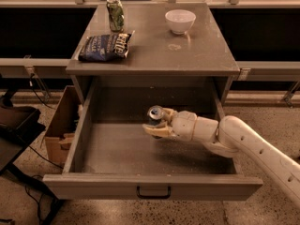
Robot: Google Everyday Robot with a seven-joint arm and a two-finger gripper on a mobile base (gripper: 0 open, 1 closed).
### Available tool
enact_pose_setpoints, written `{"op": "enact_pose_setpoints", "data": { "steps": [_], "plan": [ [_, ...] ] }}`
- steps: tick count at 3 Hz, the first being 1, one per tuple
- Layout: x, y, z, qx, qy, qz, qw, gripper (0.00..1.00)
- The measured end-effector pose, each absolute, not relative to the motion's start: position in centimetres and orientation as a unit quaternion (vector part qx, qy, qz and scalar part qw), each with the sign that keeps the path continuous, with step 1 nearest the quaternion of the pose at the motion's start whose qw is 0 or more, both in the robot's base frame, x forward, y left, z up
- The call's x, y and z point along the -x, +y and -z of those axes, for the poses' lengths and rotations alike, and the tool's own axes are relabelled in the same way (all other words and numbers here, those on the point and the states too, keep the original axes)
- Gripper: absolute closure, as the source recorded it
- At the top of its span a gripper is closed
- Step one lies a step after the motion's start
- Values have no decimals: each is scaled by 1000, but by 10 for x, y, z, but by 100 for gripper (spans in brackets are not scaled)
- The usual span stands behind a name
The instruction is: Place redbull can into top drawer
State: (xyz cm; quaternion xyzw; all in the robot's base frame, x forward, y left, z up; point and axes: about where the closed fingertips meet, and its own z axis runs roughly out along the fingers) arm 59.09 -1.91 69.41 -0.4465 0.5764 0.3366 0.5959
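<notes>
Pincer (pixel 157 123) on my one arm (pixel 253 146) is inside the open top drawer (pixel 117 151), letting go of the redbull can (pixel 155 113). One cream finger (pixel 153 131) lies along the near side of the can and another on its far side. The can's silver top shows just above them. I cannot tell whether the can's base rests on the drawer floor or hangs just above it. The pincer and can sit near the middle of the drawer, a little toward its back wall. The white arm reaches in over the drawer's right side from the lower right of my view.

Nearer to me than the pincer, the drawer's flat front panel carries a small dark handle (pixel 153 192) at its centre.

Beyond and above the pincer is the grey table (pixel 197 55) top. A white bowl (pixel 180 20) stands there, beyond the pincer and slightly to its right. A green-and-white can (pixel 115 14) stands upright beyond the pincer and to its left, near the back edge. A dark chip bag (pixel 105 46) lies flat just in front of that can, also to the pincer's left.

Left of the pincer, outside the drawer wall, an open cardboard box (pixel 58 130) sits on the floor.
</notes>
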Motion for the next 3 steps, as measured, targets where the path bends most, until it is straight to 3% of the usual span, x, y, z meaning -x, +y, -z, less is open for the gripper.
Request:
{"op": "enact_pose_setpoints", "data": {
  "steps": [2,3],
  "plan": [
    [-591,-19,-694,447,576,-337,596,3],
    [-591,-19,-694,447,576,-337,596,0]
  ]
}}
